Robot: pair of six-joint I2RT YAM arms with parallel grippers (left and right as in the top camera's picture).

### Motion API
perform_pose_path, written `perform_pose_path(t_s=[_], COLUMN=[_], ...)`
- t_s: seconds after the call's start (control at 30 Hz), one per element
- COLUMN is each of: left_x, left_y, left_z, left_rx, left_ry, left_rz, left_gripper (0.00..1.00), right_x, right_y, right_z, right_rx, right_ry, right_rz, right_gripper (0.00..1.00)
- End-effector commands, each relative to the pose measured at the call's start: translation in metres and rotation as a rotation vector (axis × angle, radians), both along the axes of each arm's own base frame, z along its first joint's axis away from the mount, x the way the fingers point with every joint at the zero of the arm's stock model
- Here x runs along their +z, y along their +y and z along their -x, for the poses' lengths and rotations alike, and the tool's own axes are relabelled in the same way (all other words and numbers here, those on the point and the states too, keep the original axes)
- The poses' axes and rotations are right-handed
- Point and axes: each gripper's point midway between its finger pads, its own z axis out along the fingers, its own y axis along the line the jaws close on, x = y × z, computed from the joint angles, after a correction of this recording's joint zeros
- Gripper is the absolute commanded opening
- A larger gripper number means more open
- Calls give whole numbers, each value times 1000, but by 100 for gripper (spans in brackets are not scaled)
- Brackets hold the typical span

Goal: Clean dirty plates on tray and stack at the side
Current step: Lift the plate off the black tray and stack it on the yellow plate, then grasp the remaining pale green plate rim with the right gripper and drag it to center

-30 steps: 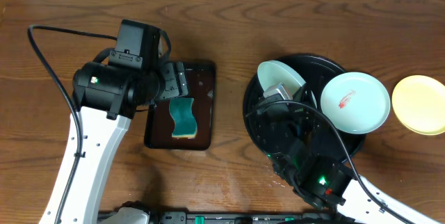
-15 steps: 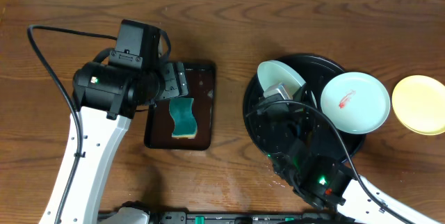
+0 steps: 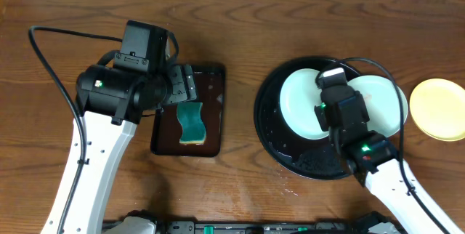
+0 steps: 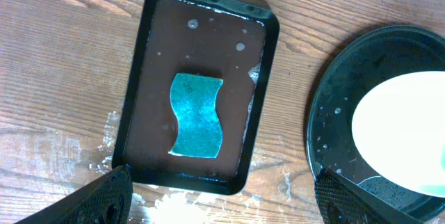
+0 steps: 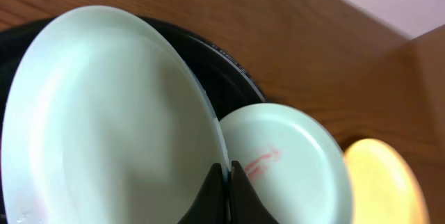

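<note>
Round mint plate (image 3: 298, 103), glossy black tray (image 3: 278, 144)

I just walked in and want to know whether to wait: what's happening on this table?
The right gripper is shut on the rim of a mint plate over the round black tray. A second mint plate, with a red smear, lies at the tray's right side. A yellow plate sits on the table further right. The left gripper hangs open above the teal sponge in the small brown tray, touching nothing.
</note>
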Motion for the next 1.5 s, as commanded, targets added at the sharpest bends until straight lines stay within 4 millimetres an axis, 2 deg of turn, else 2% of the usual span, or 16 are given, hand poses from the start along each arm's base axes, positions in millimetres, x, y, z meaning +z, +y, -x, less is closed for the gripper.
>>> perform_pose_path(t_s=[0.0, 0.1, 0.17, 0.37, 0.47, 0.57, 0.6, 0.7, 0.83, 0.97, 1.07, 1.13, 1.17, 1.33, 1.47], left_x=[2, 2, 2, 2, 2, 2, 2, 2, 2, 2, 2, 2, 2, 2, 2], left_y=[2, 2, 2, 2, 2, 2, 2, 2, 2, 2, 2, 2, 2, 2, 2], left_z=[-1, -1, -1, -1, -1, -1, -1, -1, -1, -1, -1, -1, -1, -1, -1], left_rx=[-2, -2, -2, -2, -2, -2, -2, -2, -2, -2, -2, -2, -2, -2, -2], left_ry=[-6, -5, -6, -6, -6, -6, -6, -6, -6, -6, -6, -6, -6, -6, -6], left_rz=[-5, -5, -5, -5, -5, -5, -4, -4, -4, -4, -5, -4, -5, -5, -5], left_gripper=[84, 84, 84, 84, 84, 84, 84, 84, 84, 84, 84, 84, 84, 85, 84], right_x=[26, 40, 44, 29, 11, -10, -26, -53, -82, -95, -95, -91, -86, -47, -19], right_y=[-4, -24, -47, -140, -197, -243, -269, -305, -338, -355, -358, -355, -352, -330, -282], right_z=[-5, -9, -10, -5, 6, 16, 24, 35, 46, 54, 56, 50, 45, 19, -11], right_rx=[-73, -166, -250, -547, -760, -920, -1021, -1143, -1235, -1247, -1221, -1183, -1154, -993, -741], right_ry=[-72, -123, -140, -158, -189, -223, -244, -274, -301, -299, -280, -280, -286, -307, -254], right_rz=[-244, -393, -498, -753, -889, -1041, -1125, -1167, -1136, -1040, -962, -976, -992, -992, -840], right_gripper=[1, 1, 1, 1, 1, 1, 1, 1, 1, 1, 3, 24, 29, 37, 39])
